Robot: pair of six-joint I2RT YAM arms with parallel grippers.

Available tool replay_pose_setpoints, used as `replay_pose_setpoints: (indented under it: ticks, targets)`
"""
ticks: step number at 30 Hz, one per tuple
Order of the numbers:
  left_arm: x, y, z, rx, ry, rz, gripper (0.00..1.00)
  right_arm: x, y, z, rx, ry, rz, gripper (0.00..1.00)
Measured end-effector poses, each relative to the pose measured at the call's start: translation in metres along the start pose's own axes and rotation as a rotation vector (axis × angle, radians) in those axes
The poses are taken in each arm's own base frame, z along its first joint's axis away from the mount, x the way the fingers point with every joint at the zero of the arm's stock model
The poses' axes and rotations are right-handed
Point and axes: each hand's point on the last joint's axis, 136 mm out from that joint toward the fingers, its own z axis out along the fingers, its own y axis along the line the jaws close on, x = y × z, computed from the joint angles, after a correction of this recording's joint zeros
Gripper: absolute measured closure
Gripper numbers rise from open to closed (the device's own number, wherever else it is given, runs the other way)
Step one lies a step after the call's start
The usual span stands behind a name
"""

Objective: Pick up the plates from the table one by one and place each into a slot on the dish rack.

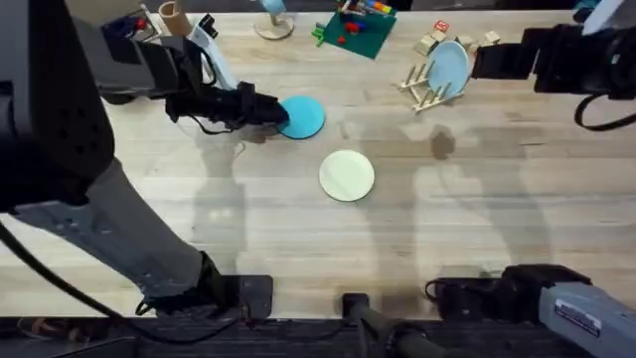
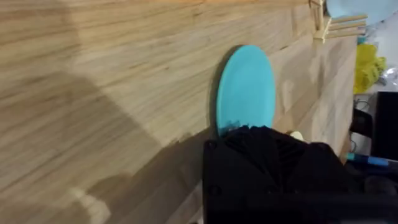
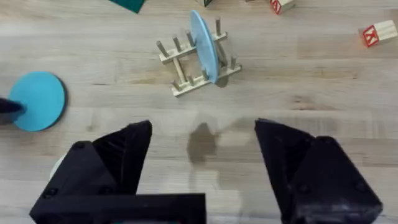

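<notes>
From overhead, the left gripper [image 1: 266, 111] reached across the wooden table [image 1: 497, 219] and met the near-left edge of the turquoise-blue plate [image 1: 303, 115], which lay flat. Whether its fingers were shut on the rim could not be told from here. The cream-yellow plate [image 1: 347, 175] lay flat near the table's middle, just apart from the blue one, with bare planks all round it. The dish rack [image 1: 427, 88] stood toward the far right, a sky-blue plate [image 1: 449, 67] upright in it; a green baseplate [image 1: 356, 32] and small wooden blocks [image 1: 433, 42] sat close behind. The right arm hung at the far right edge, near the rack.

In the left wrist view, the turquoise-blue plate's edge ran in under the dark gripper body, which hid the fingertips; its jaw state could not be told. Open table stretched beyond the plate to the rack [image 2: 329, 25].

In the right wrist view, the right gripper [image 3: 202, 168] was spread wide with nothing between its fingers, above bare wood. The rack [image 3: 186, 65] kept free slots to the left of its sky-blue plate [image 3: 204, 46]. The turquoise-blue plate [image 3: 38, 99] lay well off to one side.
</notes>
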Motion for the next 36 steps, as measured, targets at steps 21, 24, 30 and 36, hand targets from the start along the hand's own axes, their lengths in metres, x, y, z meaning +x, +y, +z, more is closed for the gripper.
replay_pose_setpoints:
  ticks: [21, 24, 30, 36]
  targets:
    - [-0.002, 0.004, 0.008, 0.051, 0.008, -0.023, 0.961, 0.0, 0.0, 0.0, 0.0, 0.0, 0.0, 0.005]
    - [-0.002, 0.004, 0.008, 0.051, 0.008, -0.023, 0.961, 0.0, 0.001, 0.0, -0.003, 0.0, 0.0, 0.005]
    - [-0.002, 0.004, 0.008, 0.051, 0.008, -0.023, 0.96, 0.001, 0.024, 0.002, -0.139, 0.013, 0.003, 0.005]
    - [-0.002, 0.004, 0.008, 0.051, 0.008, -0.023, 0.96, 0.0, 0.066, 0.028, -0.275, 0.054, -0.008, 0.007]
